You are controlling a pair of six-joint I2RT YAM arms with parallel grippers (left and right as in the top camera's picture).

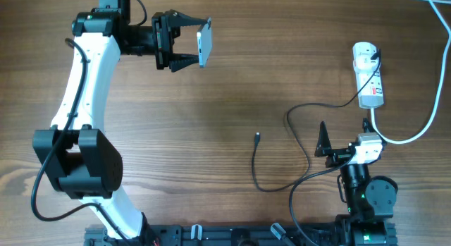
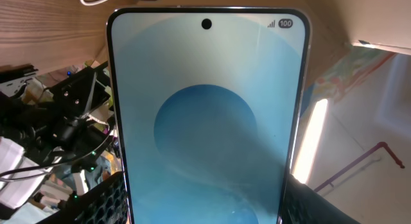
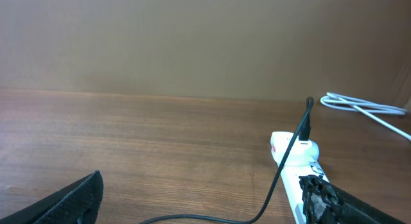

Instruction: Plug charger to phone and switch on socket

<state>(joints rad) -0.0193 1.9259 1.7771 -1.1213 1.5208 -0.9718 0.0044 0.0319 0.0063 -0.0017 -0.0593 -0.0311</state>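
Observation:
My left gripper (image 1: 184,41) is shut on the phone (image 1: 205,43) and holds it on edge above the far left of the table. In the left wrist view the phone's cyan-blue screen (image 2: 205,121) fills the space between the fingers (image 2: 205,208). The white socket (image 1: 368,75) lies at the right, with the white charger plugged into its far end. The charger's cable (image 1: 256,168) loops across the table, and its connector tip (image 1: 258,137) lies free near the centre. My right gripper (image 1: 344,133) is wide open and empty just before the socket (image 3: 302,169), with the cable (image 3: 282,176) beyond its fingers (image 3: 205,201).
A thick white lead (image 1: 430,119) curves from the socket's near end along the right edge to the far corner; it also shows in the right wrist view (image 3: 363,107). The arm bases stand at the table's near edge.

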